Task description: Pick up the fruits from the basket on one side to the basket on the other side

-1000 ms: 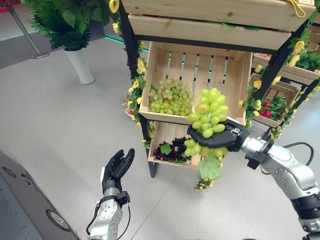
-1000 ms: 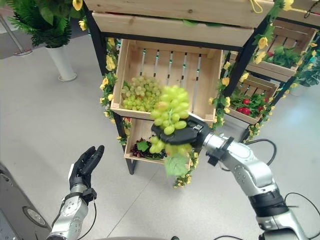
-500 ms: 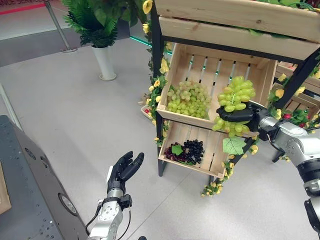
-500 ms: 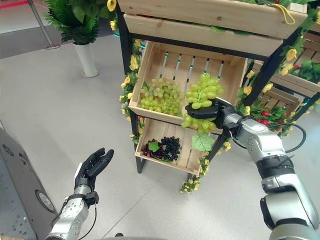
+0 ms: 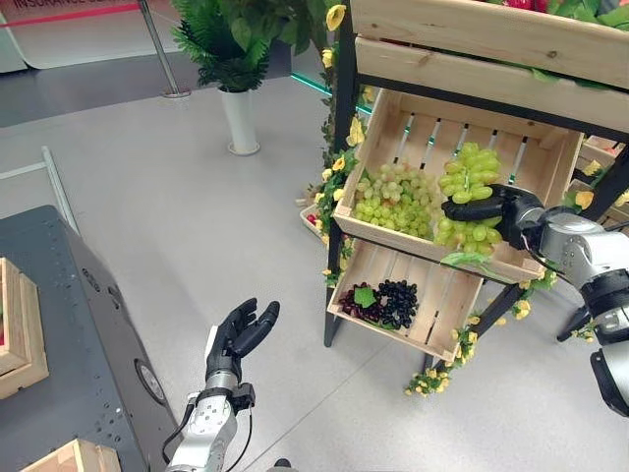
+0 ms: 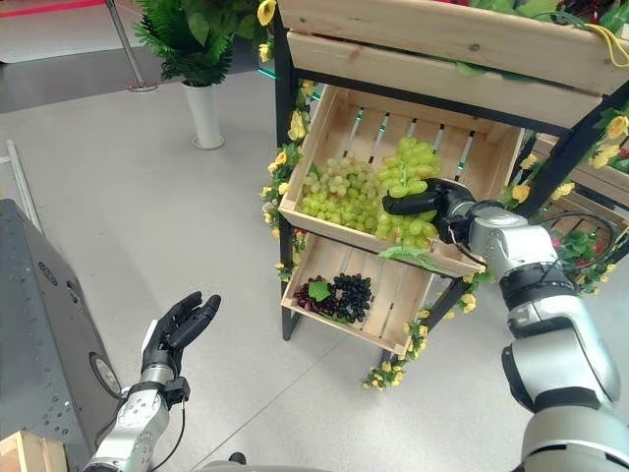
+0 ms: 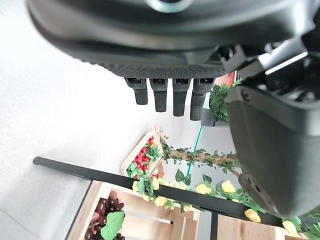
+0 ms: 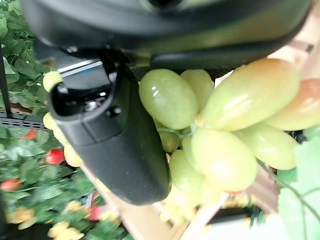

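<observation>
Nearest, the left hand [image 5: 239, 334] hangs low over the grey floor [image 5: 177, 226], palm facing right, fingers straight and slightly spread, holding nothing. To its left sits a dark grey platform [image 5: 69, 334] with light wooden boxes [image 5: 20, 324] at its near and left edges.

Further out stands a black-framed shelf [image 5: 344, 197] trimmed with yellow flowers [image 5: 339, 165] and leaves. Its lower wooden crate [image 5: 432, 324] holds dark grapes [image 5: 393, 300] plus a green leaf [image 5: 365, 296], all toward the crate's left side.

Above it, the upper wooden crate [image 5: 388, 231] holds a pile of green grapes [image 5: 393, 197] in its left half. The right hand [image 5: 482, 208] reaches into the crate's right half, fingers and thumb clamped round a green grape bunch [image 5: 470, 172] (wrist view shows grapes pressed between thumb and palm). The bunch sits inside the crate by the front-right edge, touching or nearly touching the pile; its leaf [image 5: 462, 259] drapes over the front rim.

Right of the shelf, another crate with red fruit [image 6: 580, 246]. Farthest back, a potted plant [image 5: 231, 49] in a white vase [image 5: 241, 120].
</observation>
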Tool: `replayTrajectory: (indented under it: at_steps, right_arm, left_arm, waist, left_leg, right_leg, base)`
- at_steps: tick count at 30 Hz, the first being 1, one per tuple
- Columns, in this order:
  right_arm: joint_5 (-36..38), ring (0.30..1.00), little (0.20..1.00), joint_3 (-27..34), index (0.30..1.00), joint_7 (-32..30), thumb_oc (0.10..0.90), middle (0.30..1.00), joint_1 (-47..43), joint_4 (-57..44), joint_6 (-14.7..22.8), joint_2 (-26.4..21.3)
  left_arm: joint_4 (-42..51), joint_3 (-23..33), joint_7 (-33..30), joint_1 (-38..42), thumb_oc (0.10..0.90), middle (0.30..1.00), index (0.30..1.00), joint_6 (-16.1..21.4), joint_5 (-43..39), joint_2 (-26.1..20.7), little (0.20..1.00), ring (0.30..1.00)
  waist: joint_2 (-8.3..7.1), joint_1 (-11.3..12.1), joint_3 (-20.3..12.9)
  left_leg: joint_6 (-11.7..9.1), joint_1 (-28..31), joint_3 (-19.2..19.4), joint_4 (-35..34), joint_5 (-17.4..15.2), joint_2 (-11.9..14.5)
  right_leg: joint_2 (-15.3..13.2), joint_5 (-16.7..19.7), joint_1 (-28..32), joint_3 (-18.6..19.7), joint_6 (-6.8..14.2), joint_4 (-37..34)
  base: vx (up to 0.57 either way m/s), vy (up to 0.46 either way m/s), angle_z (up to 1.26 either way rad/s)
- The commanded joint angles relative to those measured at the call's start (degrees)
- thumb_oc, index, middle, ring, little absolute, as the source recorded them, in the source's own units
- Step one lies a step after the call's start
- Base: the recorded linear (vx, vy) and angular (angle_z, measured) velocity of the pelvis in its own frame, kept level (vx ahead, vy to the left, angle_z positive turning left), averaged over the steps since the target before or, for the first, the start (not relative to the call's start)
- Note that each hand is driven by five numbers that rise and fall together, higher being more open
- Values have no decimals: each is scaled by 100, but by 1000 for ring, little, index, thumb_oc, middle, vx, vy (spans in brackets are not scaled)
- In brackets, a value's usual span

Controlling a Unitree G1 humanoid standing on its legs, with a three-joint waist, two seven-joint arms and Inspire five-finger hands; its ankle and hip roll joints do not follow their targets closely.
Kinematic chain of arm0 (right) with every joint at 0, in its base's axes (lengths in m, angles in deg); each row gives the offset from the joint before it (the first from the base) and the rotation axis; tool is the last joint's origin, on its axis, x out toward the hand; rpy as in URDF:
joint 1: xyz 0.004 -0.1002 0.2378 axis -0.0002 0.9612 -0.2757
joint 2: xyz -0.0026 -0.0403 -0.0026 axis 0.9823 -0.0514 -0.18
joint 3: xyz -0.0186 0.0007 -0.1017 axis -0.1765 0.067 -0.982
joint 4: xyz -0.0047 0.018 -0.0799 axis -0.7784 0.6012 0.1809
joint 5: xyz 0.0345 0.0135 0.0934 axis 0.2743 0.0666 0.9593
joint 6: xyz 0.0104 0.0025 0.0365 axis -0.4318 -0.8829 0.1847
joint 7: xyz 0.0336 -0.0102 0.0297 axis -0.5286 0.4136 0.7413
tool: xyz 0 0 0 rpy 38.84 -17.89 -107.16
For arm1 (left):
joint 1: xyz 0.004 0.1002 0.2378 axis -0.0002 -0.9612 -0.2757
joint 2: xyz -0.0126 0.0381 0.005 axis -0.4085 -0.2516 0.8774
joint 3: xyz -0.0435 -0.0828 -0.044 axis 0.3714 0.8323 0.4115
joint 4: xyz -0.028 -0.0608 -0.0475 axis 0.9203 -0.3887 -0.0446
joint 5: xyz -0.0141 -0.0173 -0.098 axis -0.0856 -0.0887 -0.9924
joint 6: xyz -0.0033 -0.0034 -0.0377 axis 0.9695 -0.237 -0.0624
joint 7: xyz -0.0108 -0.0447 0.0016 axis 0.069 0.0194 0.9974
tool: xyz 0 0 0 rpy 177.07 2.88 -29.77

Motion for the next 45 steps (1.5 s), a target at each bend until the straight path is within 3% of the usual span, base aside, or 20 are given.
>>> replayTrajectory:
  at_steps: [1, 3, 6, 12, 17, 24, 26, 31, 34, 45]
  right_arm:
    - [-719, 300, 300, -455, 300, -604, 400, 300, -1886, 432, 339, -401]
    - [-772, 300, 300, -578, 300, -635, 400, 300, -2032, 565, 297, -431]
    - [-2039, 300, 300, -1030, 300, -746, 400, 300, -2461, 903, 422, -606]
    - [-3282, 300, 300, -1865, 300, -646, 400, 300, -2959, 1120, 697, -955]
    - [-3796, 300, 300, -2148, 300, -704, 400, 300, -3028, 1239, 941, -1024]
    - [-3900, 300, 300, -2128, 300, -639, 400, 300, -2724, 1377, 1158, -902]
    - [-3656, 900, 900, -2015, 900, -462, 800, 900, -2514, 1420, 1100, -801]
    - [-3168, 900, 900, -1723, 900, -430, 800, 900, -2300, 1667, 1165, -576]
    - [-2826, 900, 900, -1474, 900, -457, 800, 900, -2228, 1844, 1454, -499]
    - [-2984, 900, 900, -1537, 900, -371, 800, 900, -2213, 1667, 1659, -551]
  left_arm:
    - [273, -430, -133, 618, 800, 900, 900, 614, -5, -378, 900, 900]
    - [258, -442, -193, 618, 800, 900, 900, 629, 13, -365, 900, 900]
    - [222, -443, -248, 625, 800, 900, 900, 666, -52, -410, 900, 900]
    - [255, -443, -250, 605, 800, 900, 900, 655, -74, -458, 900, 900]
    - [244, -446, -193, 632, 800, 900, 900, 665, -128, -510, 900, 900]
    - [248, -422, -149, 699, 800, 900, 900, 636, -151, -506, 900, 900]
    - [258, -401, -133, 733, 800, 900, 900, 590, -152, -492, 900, 900]
    - [201, -405, -126, 833, 800, 900, 900, 532, -124, -451, 900, 900]
    - [163, -424, -102, 873, 800, 900, 900, 542, -132, -436, 900, 900]
    - [162, -464, -81, 792, 800, 900, 900, 635, -129, -414, 900, 900]
  waist:
    - [-340, 113, -221]
    - [-343, 122, -218]
    - [-359, 138, -228]
    - [-381, 182, -246]
    - [-367, 225, -248]
    - [-332, 276, -231]
    - [-318, 302, -218]
    - [-303, 327, -190]
    - [-284, 347, -177]
    - [-289, 327, -175]
  left_leg:
    - [230, 203, -62, 10, -737, -352]
    - [232, 197, -72, 10, -732, -354]
    - [229, 173, -77, 10, -711, -361]
    - [233, 135, -93, 10, -688, -373]
    - [252, 119, -135, 10, -685, -397]
    - [271, 81, -181, 10, -695, -414]
    - [276, 69, -188, 10, -692, -414]
    - [281, 87, -194, 10, -691, -407]
    - [276, 90, -202, 10, -695, -404]
    - [272, 126, -149, 10, -700, -406]
  right_leg:
    - [-55, -334, 245, -10, -394, 51]
    - [-54, -330, 243, -14, -391, 51]
    - [-46, -322, 231, -21, -381, 51]
    - [-50, -313, 226, -58, -349, 51]
    - [-56, -316, 234, -93, -339, 51]
    - [-78, -331, 214, -133, -325, 51]
    - [-88, -330, 212, -155, -323, 51]
    - [-93, -332, 231, -174, -337, 51]
    - [-89, -338, 238, -184, -345, 51]
    - [-85, -333, 243, -170, -351, 51]
  base:
    - [0, 0, 0]
    - [-16, 7, 4]
    - [-31, 10, 8]
    - [-10, 2, 2]
    - [0, 0, 0]
    - [-4, 2, 0]
    - [-16, 8, 1]
    - [0, 0, 0]
    - [0, 0, 0]
    - [0, 0, 0]
